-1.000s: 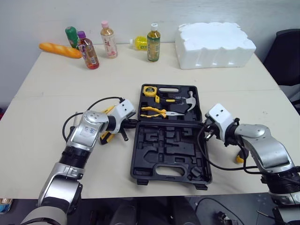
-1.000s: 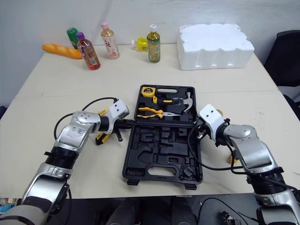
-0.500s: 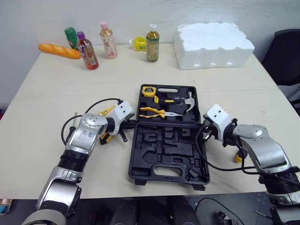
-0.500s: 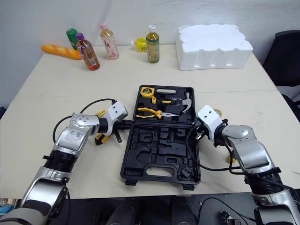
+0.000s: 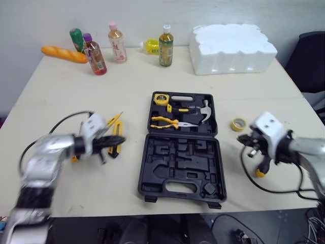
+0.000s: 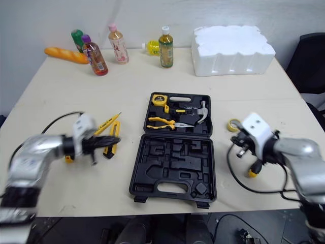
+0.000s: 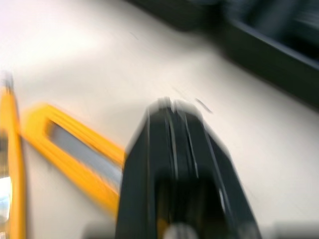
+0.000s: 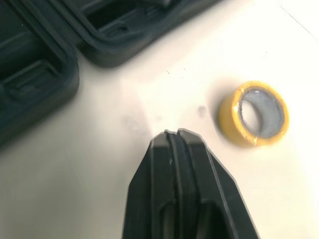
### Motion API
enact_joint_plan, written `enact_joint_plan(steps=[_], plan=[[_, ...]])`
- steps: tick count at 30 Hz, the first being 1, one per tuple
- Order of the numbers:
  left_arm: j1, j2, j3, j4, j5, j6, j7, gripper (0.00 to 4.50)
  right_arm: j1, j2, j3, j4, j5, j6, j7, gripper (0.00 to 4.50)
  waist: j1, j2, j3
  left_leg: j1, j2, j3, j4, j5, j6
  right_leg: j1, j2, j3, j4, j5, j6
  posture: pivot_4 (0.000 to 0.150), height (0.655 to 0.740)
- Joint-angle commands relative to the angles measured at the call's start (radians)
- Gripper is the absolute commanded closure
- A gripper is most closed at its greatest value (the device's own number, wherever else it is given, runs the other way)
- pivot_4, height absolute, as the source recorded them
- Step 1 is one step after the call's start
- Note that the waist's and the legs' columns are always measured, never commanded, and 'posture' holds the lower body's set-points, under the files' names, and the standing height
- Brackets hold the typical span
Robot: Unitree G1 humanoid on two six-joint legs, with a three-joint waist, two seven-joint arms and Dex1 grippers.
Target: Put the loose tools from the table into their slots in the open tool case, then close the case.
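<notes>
The black tool case (image 5: 180,162) lies open mid-table. Its far half holds a tape measure (image 5: 161,98), yellow pliers (image 5: 167,121) and a hammer (image 5: 203,108); the near half has bare slots. Left of the case lie a yellow utility knife (image 7: 75,154) and a thin yellow tool (image 5: 115,121). My left gripper (image 5: 122,140) hovers over them, shut and holding nothing. A yellow tape roll (image 5: 237,124) sits right of the case. My right gripper (image 8: 174,134) is shut just beside it, apart from it. A yellow-handled tool (image 5: 261,171) lies partly under the right arm.
Several bottles (image 5: 116,42), a bread loaf (image 5: 64,54) and a white foam block (image 5: 232,48) line the table's far edge. A dark chair (image 5: 310,61) stands at the far right. Cables trail from both wrists across the table.
Both arms have pulled outward from the case sides. The left gripper now sits over the yellow tools at the left; the right one has moved right, uncovering the tape roll.
</notes>
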Motion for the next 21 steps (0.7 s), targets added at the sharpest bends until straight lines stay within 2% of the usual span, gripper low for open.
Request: enact_joint_plan(steps=[1,2,3,6,7,9,10,14,21], plan=[[0.073,0.091,0.184,0.032,-0.066,0.024,-0.030,3.85,0.110,-0.050,-0.216,-0.052,0.074,0.022,0.092,3.84,0.002,0.000,0.000,0.000,0.000,0.000,0.000,0.000,0.000,0.001,0.000,0.000,-0.001,0.000,0.000,0.150,0.7383],[0.096,0.121,0.231,0.066,-0.078,0.034,-0.040,3.51,0.167,-0.060,-0.274,-0.050,0.081,0.016,0.128,3.50,0.006,0.000,0.000,0.001,-0.001,0.000,0.001,-0.001,0.001,0.002,0.000,-0.001,-0.003,0.000,0.000,0.150,0.7383],[0.117,0.148,0.270,0.097,-0.083,0.040,-0.048,3.08,0.222,-0.070,-0.327,-0.045,0.085,0.006,0.164,3.03,0.012,0.000,0.000,0.002,-0.001,-0.001,0.001,-0.004,0.007,0.004,-0.001,-0.001,-0.004,0.001,-0.001,0.150,0.7383],[0.182,0.221,0.335,0.165,-0.086,0.033,-0.086,1.76,0.358,-0.087,-0.450,-0.010,0.076,-0.044,0.242,1.54,0.020,0.000,0.000,0.007,0.000,-0.001,0.000,-0.005,0.008,0.009,0.000,-0.002,-0.007,0.002,-0.002,0.150,0.7383],[0.198,0.237,0.347,0.179,-0.088,0.028,-0.098,1.16,0.385,-0.090,-0.473,0.003,0.070,-0.062,0.253,0.89,0.021,0.001,0.000,0.013,0.000,0.000,-0.001,-0.006,0.009,0.015,-0.001,-0.001,-0.009,0.002,-0.002,0.150,0.7383],[0.222,0.272,0.374,0.257,-0.069,-0.008,-0.110,0.28,0.416,-0.093,-0.518,0.075,0.044,-0.100,0.246,0.00,0.019,0.001,0.000,0.020,0.001,0.000,-0.002,-0.009,0.010,0.023,-0.001,-0.001,-0.012,0.001,-0.003,0.150,0.7383],[0.221,0.291,0.380,0.322,-0.049,-0.038,-0.099,0.01,0.422,-0.095,-0.537,0.131,0.029,-0.124,0.237,0.00,0.019,0.001,0.000,0.020,0.002,0.000,-0.002,-0.009,0.009,0.023,-0.001,0.000,-0.013,0.001,-0.004,0.150,0.7383],[0.184,0.346,0.348,0.540,0.021,-0.157,-0.039,0.01,0.445,-0.108,-0.553,0.290,-0.018,-0.247,0.232,0.00,0.014,0.001,0.000,0.020,0.003,0.000,-0.007,-0.010,0.008,0.021,-0.001,0.001,-0.015,0.000,-0.005,0.150,0.7383],[0.119,0.352,0.277,0.621,0.038,-0.205,-0.024,0.01,0.438,-0.104,-0.541,0.361,-0.019,-0.332,0.233,0.00,-0.001,0.001,0.000,0.020,0.005,0.000,-0.015,-0.008,0.005,0.017,0.001,-0.001,-0.015,0.000,-0.006,0.150,0.7383]])
